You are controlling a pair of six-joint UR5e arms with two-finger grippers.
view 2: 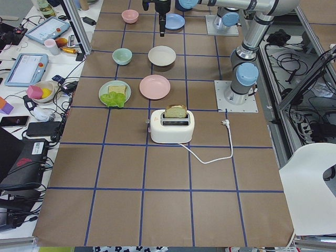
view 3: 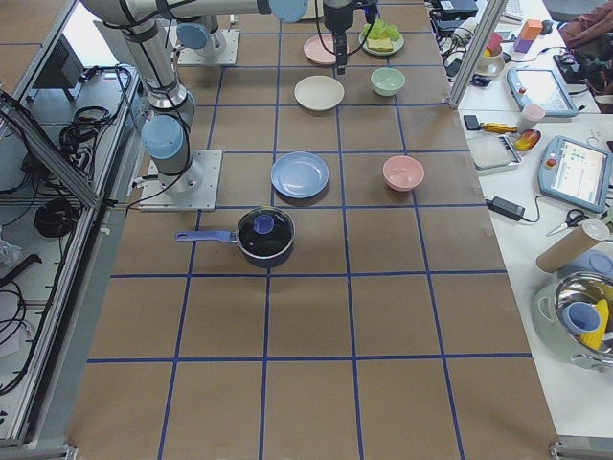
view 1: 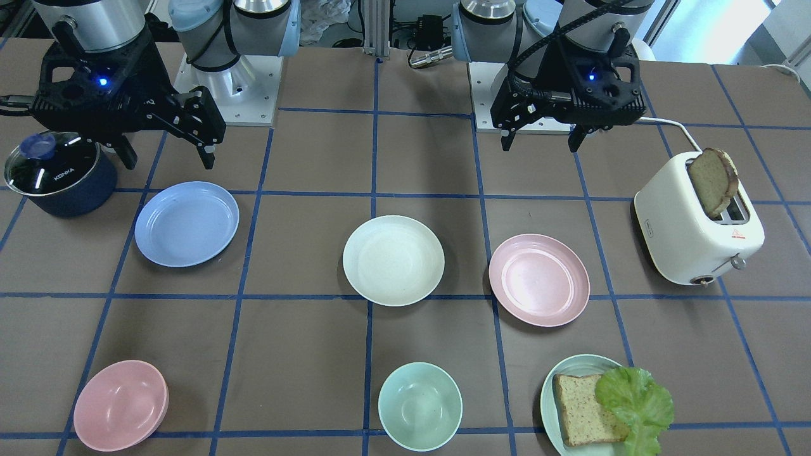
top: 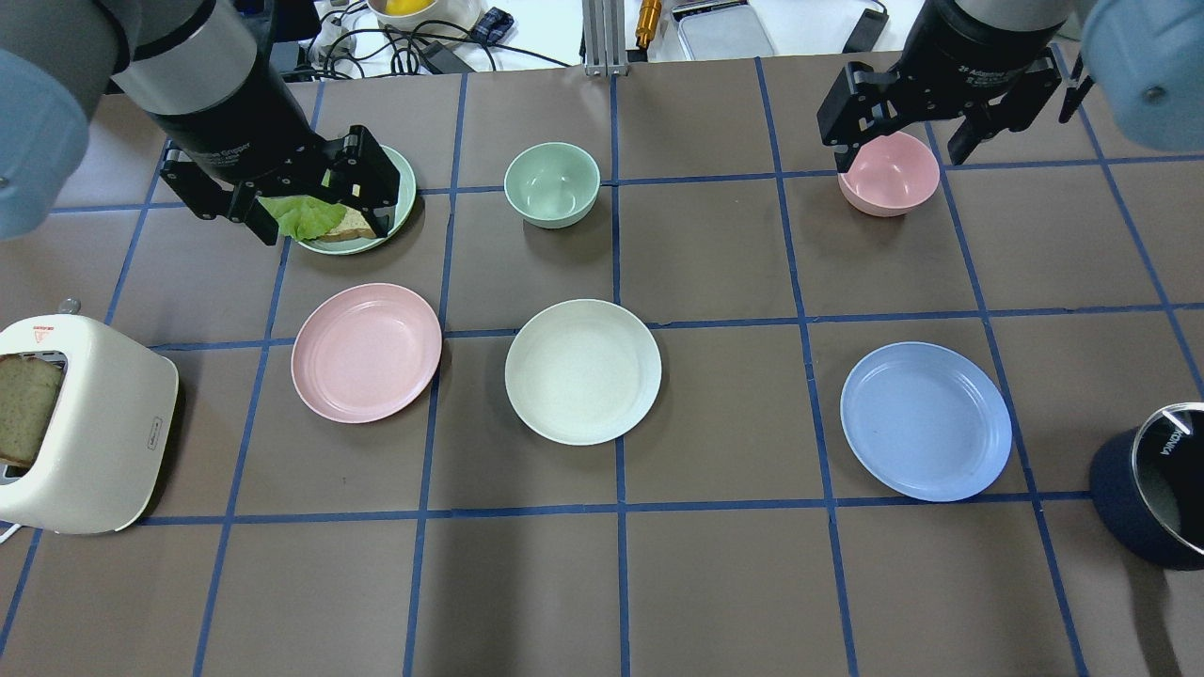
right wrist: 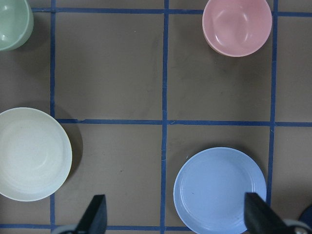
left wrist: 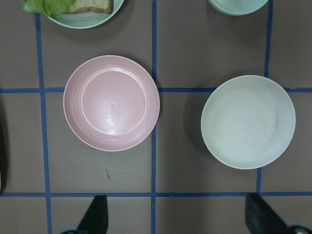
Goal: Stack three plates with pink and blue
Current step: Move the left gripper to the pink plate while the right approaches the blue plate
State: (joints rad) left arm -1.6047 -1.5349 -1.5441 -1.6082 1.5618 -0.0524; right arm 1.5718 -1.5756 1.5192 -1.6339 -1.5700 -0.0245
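Three plates lie apart in a row on the brown table. The cream-white plate [view 1: 393,259] [top: 583,371] is in the middle, the pale pink plate [view 1: 538,278] [top: 367,353] on my left side, and the light blue plate [view 1: 187,223] [top: 926,420] on my right side. My left gripper [view 1: 540,144] [top: 320,221] is open and empty, high above the table. Its wrist view shows the pink plate [left wrist: 111,102] and the cream plate [left wrist: 247,122]. My right gripper [view 1: 168,161] [top: 903,155] is open and empty, also high. Its wrist view shows the blue plate [right wrist: 219,190] and the cream plate [right wrist: 31,153].
A white toaster [view 1: 697,228] holding a bread slice stands at my far left. A dark lidded pot [view 1: 60,174] stands at my far right. Across the table are a pink bowl [view 1: 120,405], a mint-green bowl [view 1: 420,405], and a pale green plate [view 1: 570,364] with bread and lettuce.
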